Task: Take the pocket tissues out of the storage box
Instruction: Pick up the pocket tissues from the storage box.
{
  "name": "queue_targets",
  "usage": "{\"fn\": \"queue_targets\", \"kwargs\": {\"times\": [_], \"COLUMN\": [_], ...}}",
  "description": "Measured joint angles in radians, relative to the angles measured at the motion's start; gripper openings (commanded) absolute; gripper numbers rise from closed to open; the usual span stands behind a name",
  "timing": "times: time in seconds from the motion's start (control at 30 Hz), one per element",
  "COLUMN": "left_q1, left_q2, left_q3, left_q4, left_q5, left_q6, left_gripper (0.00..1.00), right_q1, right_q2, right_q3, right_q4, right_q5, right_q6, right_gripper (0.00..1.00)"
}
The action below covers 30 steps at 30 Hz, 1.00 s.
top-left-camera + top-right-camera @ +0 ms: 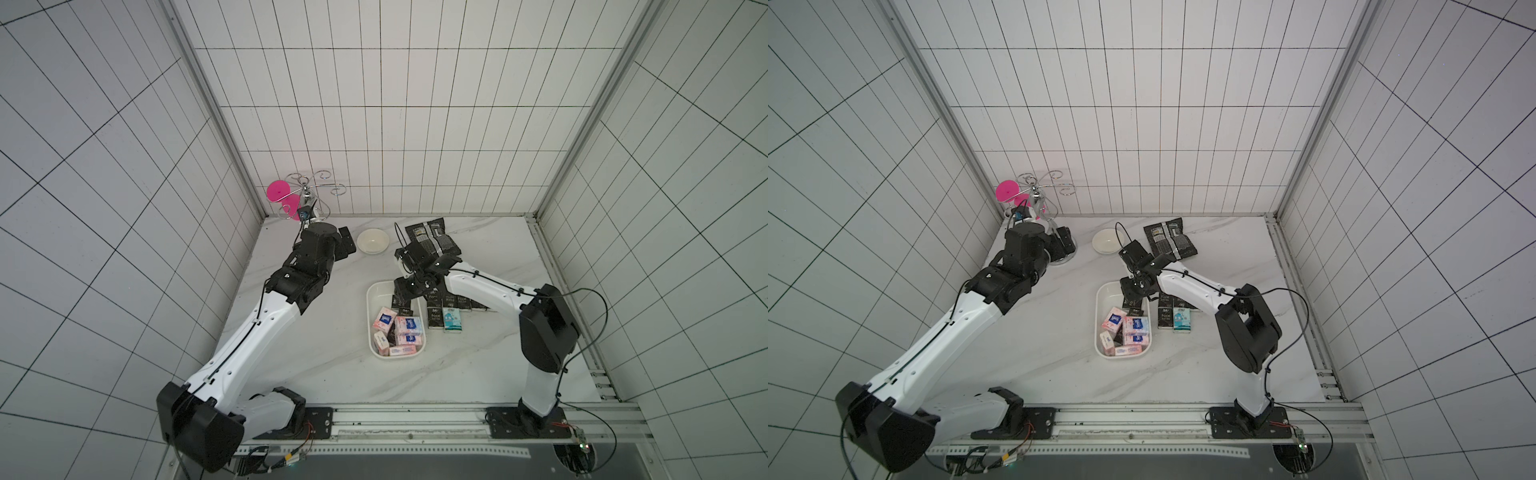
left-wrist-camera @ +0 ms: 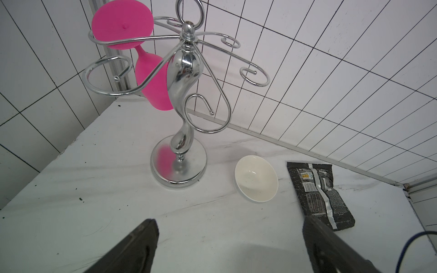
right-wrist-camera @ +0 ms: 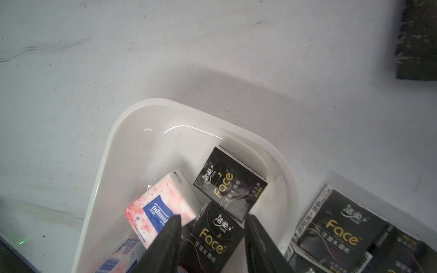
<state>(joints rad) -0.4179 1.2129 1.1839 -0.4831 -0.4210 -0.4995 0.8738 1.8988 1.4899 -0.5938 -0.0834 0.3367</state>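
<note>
The white storage box [image 1: 368, 320] [image 1: 1096, 320] [image 3: 113, 141] sits mid-table and holds several pocket tissues: pink-white packets [image 1: 409, 326] [image 1: 1136, 326] and black "Face" packets [image 3: 230, 186]. More black packets [image 1: 435, 316] [image 3: 340, 231] and a teal one [image 1: 451, 320] [image 1: 1181, 321] lie on the table to the right of the box. My right gripper [image 1: 401, 305] [image 3: 212, 216] reaches down into the box's far end, jaws open, flanking one black packet [image 3: 212, 236] beside a pink packet [image 3: 160, 208]. My left gripper [image 1: 347, 245] [image 2: 229, 219] hovers open and empty at the back left.
A small white bowl [image 1: 372, 241] [image 2: 256, 182] and a flat black foil pouch [image 1: 432, 239] [image 2: 319, 193] lie behind the box. A chrome rack [image 1: 309, 195] [image 2: 184, 71] with a pink glass [image 2: 151, 80] hanging from it stands in the back left corner.
</note>
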Motion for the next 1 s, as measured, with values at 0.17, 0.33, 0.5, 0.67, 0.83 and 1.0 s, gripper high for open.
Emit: {"fn": "queue_targets", "kwargs": {"times": [0.17, 0.33, 0.5, 0.67, 0.83, 1.0], "left_q1": [0.0, 0.0, 0.0, 0.0, 0.0, 0.0], "left_q2": [-0.003, -0.017, -0.023, -0.034, -0.046, -0.047], "left_q3": [0.0, -0.001, -0.001, -0.004, -0.004, -0.005], "left_q4": [0.0, 0.0, 0.0, 0.0, 0.0, 0.0], "left_q5": [0.003, 0.011, 0.023, 0.027, 0.028, 0.029], "left_q6": [0.0, -0.001, -0.001, -0.001, -0.001, -0.001], "left_gripper": [0.99, 0.99, 0.99, 0.99, 0.99, 0.99], "right_q1": [0.019, 0.023, 0.025, 0.025, 0.025, 0.032], "right_q2": [0.069, 0.085, 0.096, 0.142, 0.178, 0.183], "right_q3": [0.043, 0.043, 0.043, 0.048, 0.084, 0.093], "right_q4": [-0.035, -0.066, -0.07, -0.071, -0.068, -0.027], "right_q5": [0.043, 0.07, 0.082, 0.081, 0.065, 0.017], "right_q6": [0.041, 0.091, 0.13, 0.153, 0.175, 0.177], "right_gripper": [0.47, 0.52, 0.53, 0.58, 0.99, 1.0]}}
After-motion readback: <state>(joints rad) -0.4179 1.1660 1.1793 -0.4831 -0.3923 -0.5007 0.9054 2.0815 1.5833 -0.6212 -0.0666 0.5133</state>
